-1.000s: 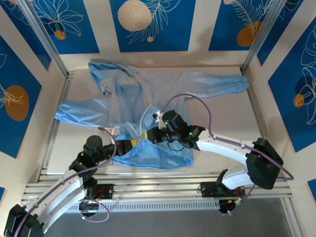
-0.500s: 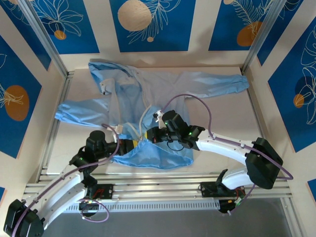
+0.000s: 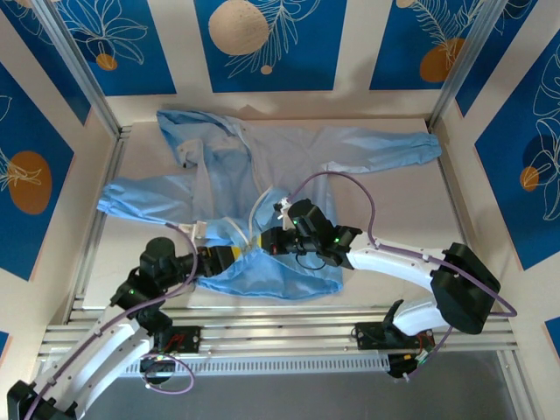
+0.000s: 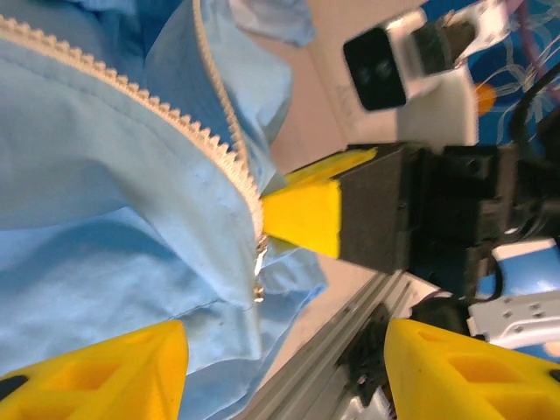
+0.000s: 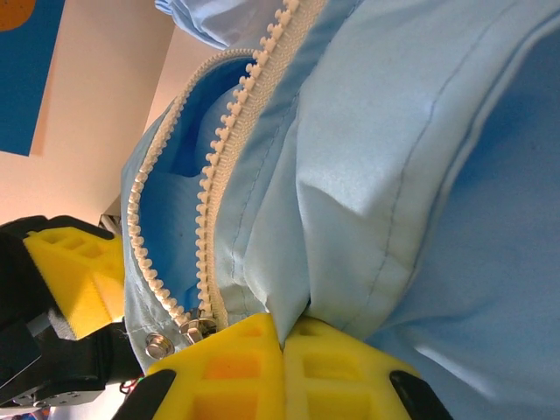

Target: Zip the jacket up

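Found the left gripper [image 3: 229, 255] at the near left, released, fingers [image 4: 105, 372] spread wide, with the near hem of the jacket [image 3: 289, 157] lying between them. Saw the jacket spread flat across the table [image 3: 490, 219], collar at the far edge, one sleeve [image 3: 385, 144] stretched right. Noted the whitish zipper [image 5: 219, 175] parted above the hem, both rows of teeth bare. Found the right gripper [image 3: 268, 241] just right of the left one, clenched on a fold of jacket fabric beside the zipper's foot, two small metal pieces [image 5: 179, 337] just left of its fingers [image 5: 236, 359].
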### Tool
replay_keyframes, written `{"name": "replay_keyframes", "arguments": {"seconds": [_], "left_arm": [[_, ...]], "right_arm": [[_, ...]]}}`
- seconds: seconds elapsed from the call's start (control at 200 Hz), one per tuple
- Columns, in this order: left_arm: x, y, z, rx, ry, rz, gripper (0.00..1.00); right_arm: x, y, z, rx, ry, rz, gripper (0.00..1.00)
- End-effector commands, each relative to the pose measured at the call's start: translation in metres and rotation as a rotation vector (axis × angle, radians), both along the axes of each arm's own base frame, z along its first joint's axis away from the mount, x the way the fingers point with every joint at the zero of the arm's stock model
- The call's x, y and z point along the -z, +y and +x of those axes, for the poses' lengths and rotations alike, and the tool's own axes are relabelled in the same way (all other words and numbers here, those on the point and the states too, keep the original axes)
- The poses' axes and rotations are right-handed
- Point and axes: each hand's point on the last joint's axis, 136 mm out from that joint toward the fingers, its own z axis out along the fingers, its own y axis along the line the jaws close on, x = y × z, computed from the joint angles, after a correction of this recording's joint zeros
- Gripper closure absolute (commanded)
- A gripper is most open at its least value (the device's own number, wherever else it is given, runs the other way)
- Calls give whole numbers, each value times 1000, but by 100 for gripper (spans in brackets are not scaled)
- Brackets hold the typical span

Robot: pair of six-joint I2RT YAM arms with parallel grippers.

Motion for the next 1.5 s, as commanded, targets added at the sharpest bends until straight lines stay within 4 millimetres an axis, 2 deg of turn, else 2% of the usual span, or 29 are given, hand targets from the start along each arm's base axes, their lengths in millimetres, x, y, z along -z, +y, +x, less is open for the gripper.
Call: {"name": "replay_keyframes", "arguments": {"seconds": [0.0,0.245,0.52,0.775,0.905,1.005,1.06,1.106,1.321,1.496], "left_arm": [[-3,1,4,-39,1,-81,40],[1,-2,3,-32,-32,-53,40],[11,-16,6,4,-25,-66,46],[19,-17,12,-15,-17,-56,50],[29,-17,12,-19,0,-45,59],[35,-15,10,-23,17,-35,76],[38,-13,9,-29,30,-16,92],[41,-11,8,-31,43,2,100],[41,-13,-3,20,112,33,100],[47,-16,-19,147,287,67,100]], "right_arm": [[1,3,0,0,18,26,100],[3,5,0,6,43,44,100],[5,6,-1,7,61,51,100],[5,8,-2,4,73,58,100],[6,10,-2,0,80,62,100],[5,12,-2,0,82,67,100],[6,12,-1,2,84,67,100],[6,11,-1,4,85,67,100],[8,15,-2,-6,106,73,100],[10,19,-3,-13,125,85,100]]}}
